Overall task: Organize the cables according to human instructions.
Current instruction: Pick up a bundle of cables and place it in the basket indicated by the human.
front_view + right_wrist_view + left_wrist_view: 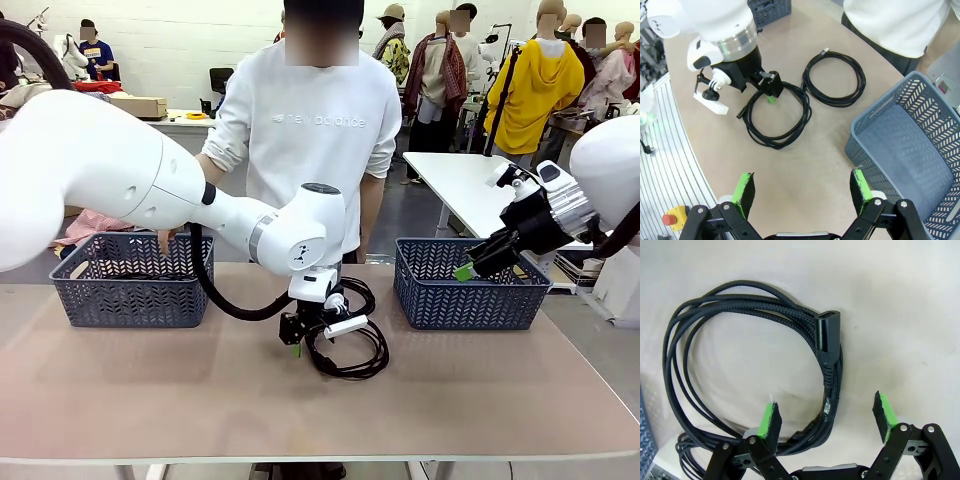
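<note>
Two coiled black cables lie on the table in front of the person. My left gripper (297, 343) hangs low over the nearer cable (352, 372), open. In the left wrist view its green pads (771, 419) straddle a bundle of that cable (765, 302) just below the plug (827, 332), without pinching it. The farther cable (372, 298) lies behind it, partly hidden by the arm. From the right wrist view both coils show side by side, the nearer cable (775, 142) and the farther cable (835, 102). My right gripper (468, 270) (802, 190) is open, held above the right basket's near edge, with nothing in it.
A blue mesh basket (130, 300) stands at the table's left and another basket (470, 300) (880, 115) at the right. The person stands at the far side with a hand (165, 240) at the left basket. The left arm's thick hose (215, 295) droops between them.
</note>
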Controlling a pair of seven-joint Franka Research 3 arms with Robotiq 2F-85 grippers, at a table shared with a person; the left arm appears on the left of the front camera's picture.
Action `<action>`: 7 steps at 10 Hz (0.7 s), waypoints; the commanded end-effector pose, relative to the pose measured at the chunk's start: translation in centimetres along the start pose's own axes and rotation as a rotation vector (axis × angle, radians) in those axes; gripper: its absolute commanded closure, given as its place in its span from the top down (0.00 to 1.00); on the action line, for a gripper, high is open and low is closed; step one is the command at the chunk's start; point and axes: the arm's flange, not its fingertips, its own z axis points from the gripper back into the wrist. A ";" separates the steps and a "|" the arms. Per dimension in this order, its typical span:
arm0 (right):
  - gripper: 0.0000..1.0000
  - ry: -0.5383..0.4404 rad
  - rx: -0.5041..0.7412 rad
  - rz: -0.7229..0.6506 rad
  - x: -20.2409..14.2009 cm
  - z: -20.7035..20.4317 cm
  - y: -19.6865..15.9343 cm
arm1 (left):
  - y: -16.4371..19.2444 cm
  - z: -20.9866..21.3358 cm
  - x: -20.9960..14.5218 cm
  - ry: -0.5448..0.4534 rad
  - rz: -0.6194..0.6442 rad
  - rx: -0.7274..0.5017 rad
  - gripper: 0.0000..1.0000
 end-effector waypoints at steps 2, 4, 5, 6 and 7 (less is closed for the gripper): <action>1.00 -0.028 0.017 0.017 -0.1 -0.1 -0.3 | 0.2 0.1 -0.1 0.014 -0.007 -0.004 0.68; 1.00 -0.028 0.017 0.017 -0.1 -0.1 -0.3 | 0.1 0.0 -0.2 0.014 -0.004 -0.006 0.48; 1.00 -0.028 0.017 0.017 -0.1 -0.1 -0.3 | 0.1 0.0 -0.3 0.014 -0.003 -0.005 0.38; 1.00 -0.028 0.017 0.017 -0.1 -0.1 -0.3 | 0.0 0.0 -0.3 0.014 -0.002 -0.006 0.28; 1.00 -0.028 0.017 0.017 -0.1 -0.1 -0.3 | 0.0 0.0 -0.3 0.015 -0.001 -0.007 0.18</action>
